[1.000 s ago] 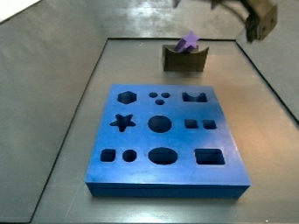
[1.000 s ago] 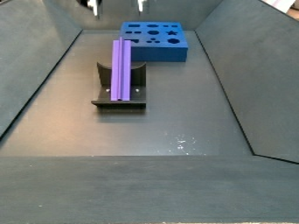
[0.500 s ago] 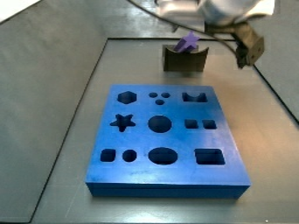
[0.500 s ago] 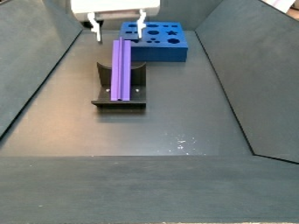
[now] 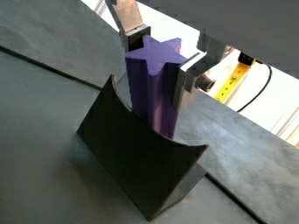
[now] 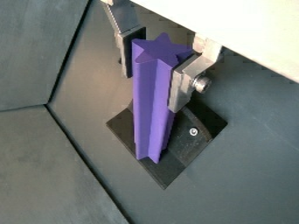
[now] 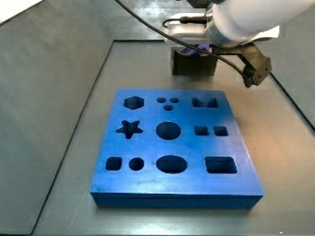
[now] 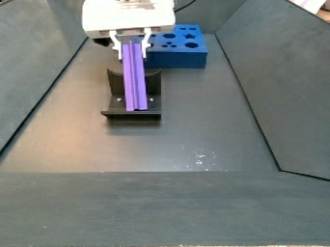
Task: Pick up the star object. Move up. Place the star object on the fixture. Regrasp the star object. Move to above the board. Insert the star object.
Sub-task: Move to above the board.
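The light-purple star object (image 8: 134, 77) rests in the notch of the dark fixture (image 8: 129, 109), beyond the far end of the blue board (image 7: 147, 116). In both wrist views my gripper (image 5: 158, 63) (image 6: 152, 66) stands at the peg's star-shaped end. Its fingers (image 5: 187, 77) press against opposite sides of the star object (image 5: 149, 87) (image 6: 149, 105), shut on it. The fixture (image 5: 146, 171) (image 6: 187, 140) lies under the peg. In a side view the arm and gripper (image 7: 204, 51) hide the peg, and only part of the fixture (image 7: 187, 66) shows.
The board (image 8: 182, 58), with its star, circle, square and hexagon holes, lies behind the fixture in a side view. Sloping grey walls (image 8: 52, 87) close in the floor on both sides. A cable runs from the arm (image 7: 154, 26).
The gripper has come down from above the fixture onto the star object. Its fingers, wide apart half a second ago, have closed on the peg's end.
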